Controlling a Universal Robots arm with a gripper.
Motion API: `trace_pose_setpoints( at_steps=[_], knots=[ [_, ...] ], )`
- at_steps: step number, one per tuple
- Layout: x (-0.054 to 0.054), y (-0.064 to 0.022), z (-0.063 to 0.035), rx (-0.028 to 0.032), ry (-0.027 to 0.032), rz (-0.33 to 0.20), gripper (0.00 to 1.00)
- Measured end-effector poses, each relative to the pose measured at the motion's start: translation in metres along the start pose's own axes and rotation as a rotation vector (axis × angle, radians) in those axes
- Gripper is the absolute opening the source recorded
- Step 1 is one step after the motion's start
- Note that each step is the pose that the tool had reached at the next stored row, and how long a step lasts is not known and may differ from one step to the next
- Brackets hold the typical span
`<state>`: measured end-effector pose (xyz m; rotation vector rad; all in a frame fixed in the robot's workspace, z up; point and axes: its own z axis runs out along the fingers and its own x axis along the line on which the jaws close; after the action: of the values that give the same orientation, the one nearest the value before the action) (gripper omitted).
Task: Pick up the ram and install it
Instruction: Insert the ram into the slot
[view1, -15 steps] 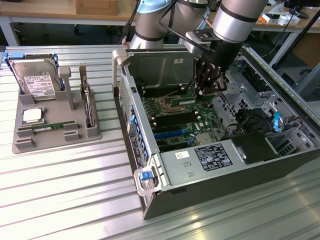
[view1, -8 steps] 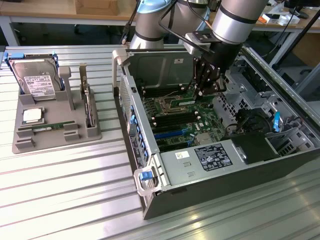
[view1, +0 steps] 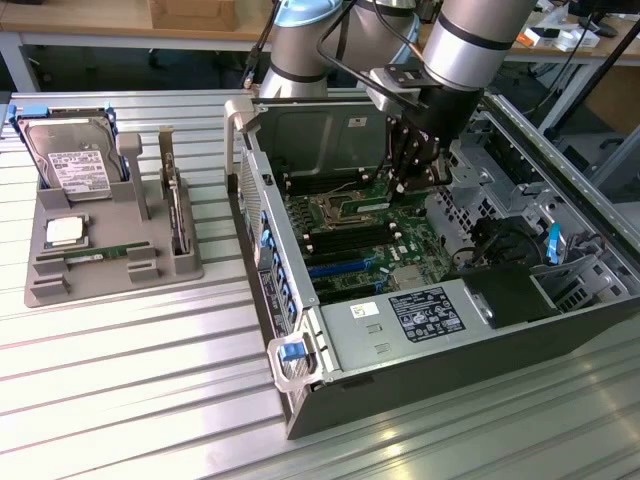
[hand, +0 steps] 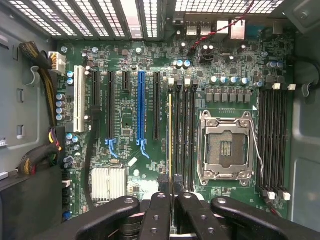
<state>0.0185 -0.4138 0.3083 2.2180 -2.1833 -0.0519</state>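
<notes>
Silver-grey arm (view1: 470, 40), black cables, black fingers (hand: 160, 215).

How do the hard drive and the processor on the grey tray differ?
The hard drive is larger and rectangular; the processor is small and square. The hard drive is propped at a slant; the processor lies flat. Both are silvery, in the grey tray.

A green motherboard (hand: 150, 150) carries black slots, one bright blue slot (hand: 141, 107) and one white slot (hand: 79, 99). The processor socket (hand: 225, 147) is silver. A thin yellow-green ram (hand: 170, 145) edge runs between black gripper (hand: 170, 212) fingers. The computer case (view1: 330, 400) is grey with blue latches. A grey tray (view1: 110, 265) holds a silver hard drive (view1: 72, 158) with a white label. The table (view1: 120, 400) is ribbed silver metal.
</notes>
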Motion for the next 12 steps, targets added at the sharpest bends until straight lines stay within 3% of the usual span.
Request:
trace_pose_setpoints(
  at_steps=[12],
  knots=[
    [0.0000,-0.0001,0.0029,0.0000,-0.0001,0.000,0.12]
  ],
)
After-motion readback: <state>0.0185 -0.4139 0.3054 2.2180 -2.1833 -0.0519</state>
